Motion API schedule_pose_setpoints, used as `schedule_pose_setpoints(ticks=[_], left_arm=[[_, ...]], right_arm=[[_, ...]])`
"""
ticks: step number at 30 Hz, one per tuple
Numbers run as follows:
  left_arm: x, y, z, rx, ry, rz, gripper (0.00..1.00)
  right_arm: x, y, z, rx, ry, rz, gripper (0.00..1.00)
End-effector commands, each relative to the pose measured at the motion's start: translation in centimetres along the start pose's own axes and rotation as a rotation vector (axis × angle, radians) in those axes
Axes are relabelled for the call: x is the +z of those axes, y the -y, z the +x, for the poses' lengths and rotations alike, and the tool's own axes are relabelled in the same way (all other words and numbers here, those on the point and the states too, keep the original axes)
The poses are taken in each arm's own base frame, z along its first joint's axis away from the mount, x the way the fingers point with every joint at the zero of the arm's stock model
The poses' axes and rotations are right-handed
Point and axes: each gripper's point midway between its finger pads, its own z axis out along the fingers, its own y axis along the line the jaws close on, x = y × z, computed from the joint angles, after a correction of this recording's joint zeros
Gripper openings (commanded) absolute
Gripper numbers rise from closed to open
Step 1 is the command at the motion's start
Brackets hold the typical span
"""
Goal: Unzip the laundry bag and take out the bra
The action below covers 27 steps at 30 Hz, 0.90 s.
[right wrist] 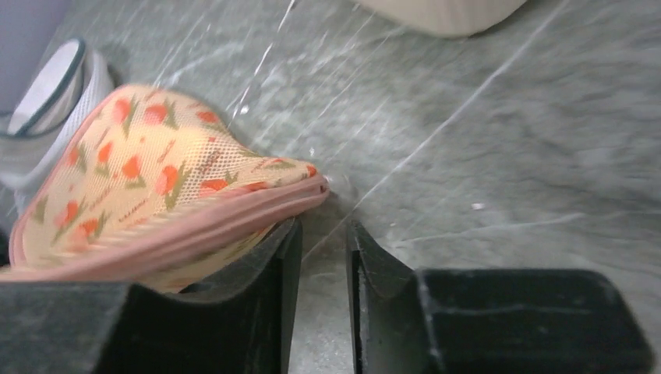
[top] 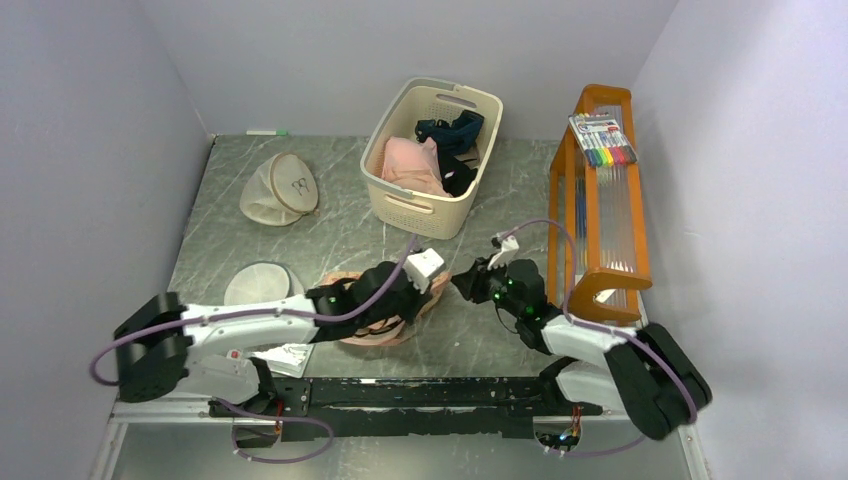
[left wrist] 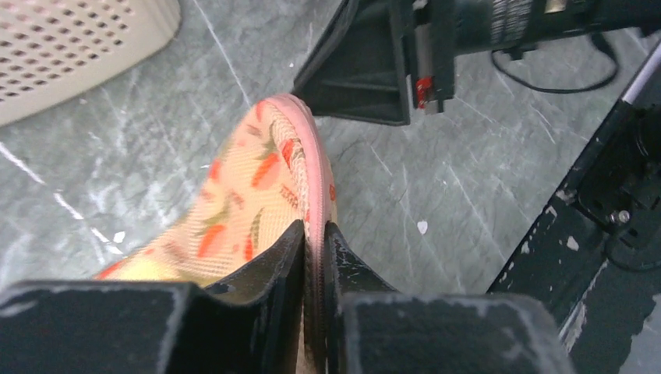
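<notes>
The laundry bag [top: 375, 338], peach-pink mesh with orange carrot shapes, lies at the front centre of the table, partly under my left arm. My left gripper [left wrist: 313, 241] is shut on its pink zip edge [left wrist: 318, 179]. Its position in the top view [top: 432, 293] is at the bag's right end. My right gripper [right wrist: 322, 241] is a little open and empty, its left finger [right wrist: 273, 273] against the bag's pointed end [right wrist: 148, 171]. It also shows in the top view [top: 463, 284] and in the left wrist view [left wrist: 366, 70]. The bra is hidden.
A cream basket [top: 395, 205] at the back holds a pink garment [top: 410, 165] and a dark navy one [top: 450, 130]. A beige round bag [top: 280, 188] and a white mesh dome bag [top: 262, 283] lie at the left. An orange rack [top: 600, 200] with markers stands at the right.
</notes>
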Motion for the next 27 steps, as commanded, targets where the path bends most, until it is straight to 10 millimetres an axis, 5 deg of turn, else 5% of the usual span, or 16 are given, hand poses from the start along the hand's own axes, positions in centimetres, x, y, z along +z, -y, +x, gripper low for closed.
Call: schedule_pose_setpoints(ticks=[1,8,14,19,20,22,27], left_arm=[[3.0,0.3,-0.5,-0.028,-0.022,-0.029,0.27],[2.8,0.9,-1.5,-0.024,0.007,0.05,0.61],[0.8,-3.2,-2.9,-0.142,0.045,0.009,0.66],[-0.6,-5.7,-1.2,-0.234,0.001,-0.024,0.68],[-0.7,-5.4,-0.4,-0.231,-0.044,-0.013,0.68],[-1.0,-3.9,0.9,-0.209,-0.134,0.054,0.91],[-3.2,-0.3,3.3,-0.077,-0.266,-0.003,0.94]], right_arm=[[-2.0,3.6,-1.4,0.014,0.088,0.225,0.33],[-3.6,2.7,-3.9,-0.017,0.177,0.211,0.51],[-2.6,-0.5,-4.3,-0.092,0.133,0.043,0.55],[-1.9,-1.2,-4.4,-0.114,0.12,-0.001,0.59],[-1.7,-1.2,-4.3,-0.116,0.115,-0.001,0.59],[-1.6,-0.9,-3.9,-0.111,0.108,0.004,0.6],[-1.2,-0.7,-3.2,-0.104,0.105,-0.002,0.61]])
